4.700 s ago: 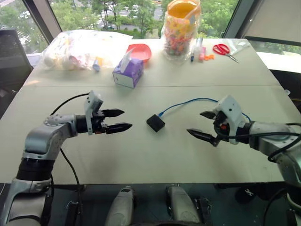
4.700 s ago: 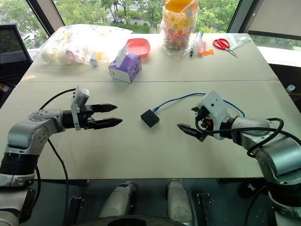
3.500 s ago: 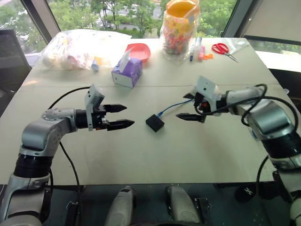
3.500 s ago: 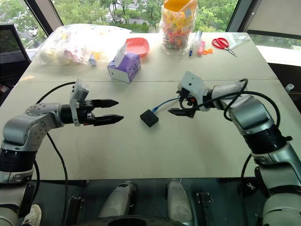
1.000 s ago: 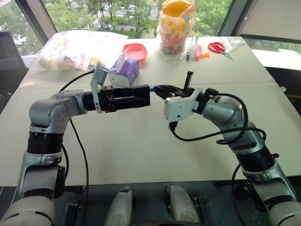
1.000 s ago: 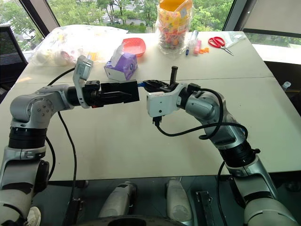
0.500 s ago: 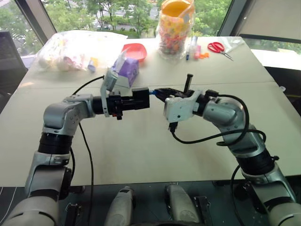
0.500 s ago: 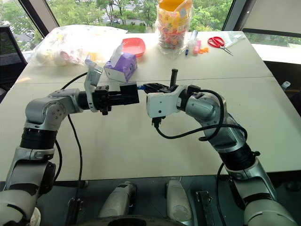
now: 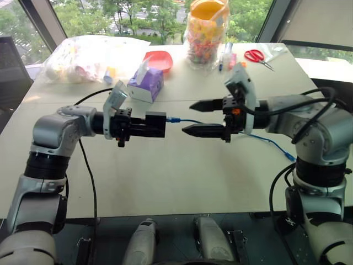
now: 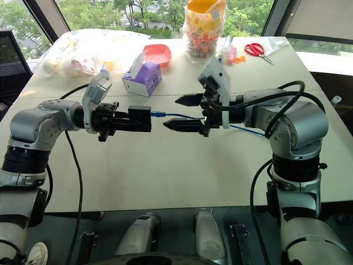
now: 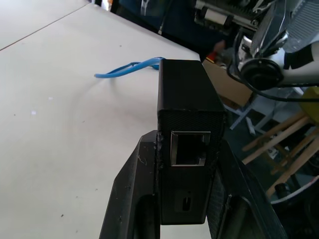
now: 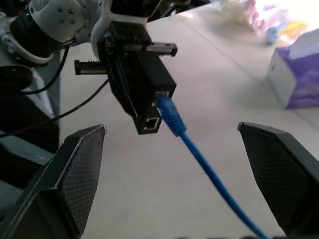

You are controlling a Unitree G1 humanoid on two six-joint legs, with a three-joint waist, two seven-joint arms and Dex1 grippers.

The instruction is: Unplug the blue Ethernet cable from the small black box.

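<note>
In the left eye view, the left tool (image 9: 148,125) was clenched on the small matte black plastic box (image 9: 155,124), held level above the pale worktop (image 9: 165,176). The right tool (image 9: 199,117) stood wide open, gripping nothing, pointing at the box.

In the right wrist view, the thin bright-blue Ethernet cable (image 12: 199,160) was plugged into the box.

The left wrist view showed an empty port on the box.

1 blue cable (image 9: 265,141), 1 blk box (image 9: 155,124), 1 tissue box (image 9: 146,85), 1 scissors (image 9: 256,57).
</note>
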